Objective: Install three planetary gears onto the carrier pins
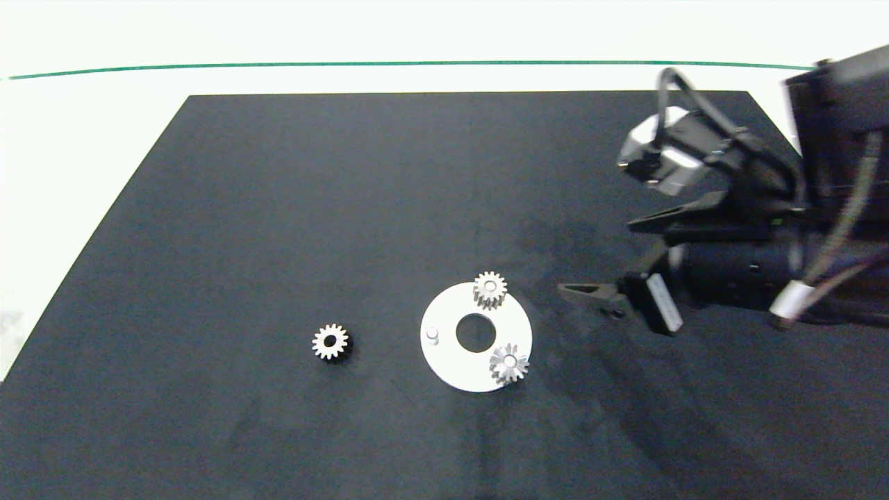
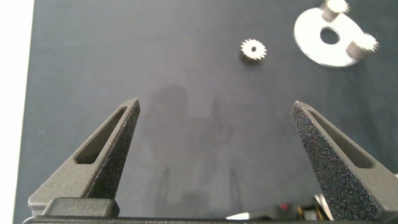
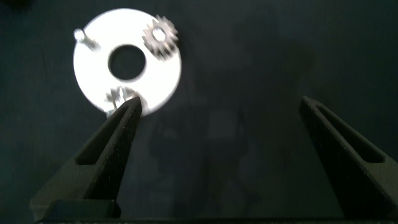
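Note:
A white disc (image 1: 450, 314) lies on the black mat with two silver planetary gears seated on it, one at its far edge (image 1: 490, 289) and one at its near right edge (image 1: 509, 362). One carrier pin (image 1: 432, 335) stands bare on the disc's left side. The third gear (image 1: 330, 342) lies loose on the mat, left of the disc. My right gripper (image 1: 597, 255) hovers open and empty just right of the disc. Its wrist view shows the disc (image 3: 93, 68), two gears (image 3: 160, 37) and the bare pin (image 3: 79, 35). My left gripper (image 2: 216, 104) is open, well short of the loose gear (image 2: 253, 50).
The black mat (image 1: 278, 208) covers most of the white table, and a green line (image 1: 347, 67) runs along the back. The left arm does not show in the head view.

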You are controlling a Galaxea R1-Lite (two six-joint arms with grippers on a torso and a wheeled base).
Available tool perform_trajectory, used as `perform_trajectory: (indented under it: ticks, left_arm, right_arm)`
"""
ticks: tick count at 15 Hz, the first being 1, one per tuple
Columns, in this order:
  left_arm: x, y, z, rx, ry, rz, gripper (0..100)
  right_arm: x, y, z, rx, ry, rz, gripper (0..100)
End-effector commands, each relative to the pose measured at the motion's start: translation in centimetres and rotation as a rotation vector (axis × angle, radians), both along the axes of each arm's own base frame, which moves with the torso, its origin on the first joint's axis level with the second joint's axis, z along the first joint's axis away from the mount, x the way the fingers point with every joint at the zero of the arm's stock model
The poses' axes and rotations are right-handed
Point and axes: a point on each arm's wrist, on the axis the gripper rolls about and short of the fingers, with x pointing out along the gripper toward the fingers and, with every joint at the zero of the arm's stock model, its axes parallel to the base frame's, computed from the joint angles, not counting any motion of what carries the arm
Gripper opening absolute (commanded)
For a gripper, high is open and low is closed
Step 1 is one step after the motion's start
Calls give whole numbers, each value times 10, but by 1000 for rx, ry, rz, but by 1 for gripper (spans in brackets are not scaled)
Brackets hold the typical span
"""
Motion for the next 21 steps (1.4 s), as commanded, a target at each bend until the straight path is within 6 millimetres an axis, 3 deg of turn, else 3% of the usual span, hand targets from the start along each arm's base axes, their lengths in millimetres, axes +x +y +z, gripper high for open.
perform_trajectory:
  ticks: [1, 4, 6, 8, 11, 15, 17, 21]
  left_arm:
    - [15, -1, -4, 14, 88, -40, 100]
    - [37, -5, -2, 25, 145, -53, 100]
    - [66, -11, 9, 35, 130, -61, 100]
    - [90, -16, -4, 116, 161, -77, 100]
    - [117, -28, -21, 194, 207, -177, 100]
    - [149, -47, -27, 238, 274, -270, 100]
    - [181, -63, -39, 264, 290, -300, 100]
    - [209, -81, -42, 314, 266, -288, 100]
  right_arm:
    - [-96, -102, -4, 83, -140, -174, 100]
    - [-142, -141, -16, 124, -212, -294, 100]
    - [-177, -159, -28, 124, -222, -336, 100]
    - [-207, -172, -35, 151, -273, -372, 100]
    - [-236, -181, -45, 169, -334, -440, 100]
    - [-247, -181, -48, 171, -376, -486, 100]
    - [-250, -179, -48, 169, -388, -515, 100]
    - [-257, -181, -52, 168, -394, -512, 100]
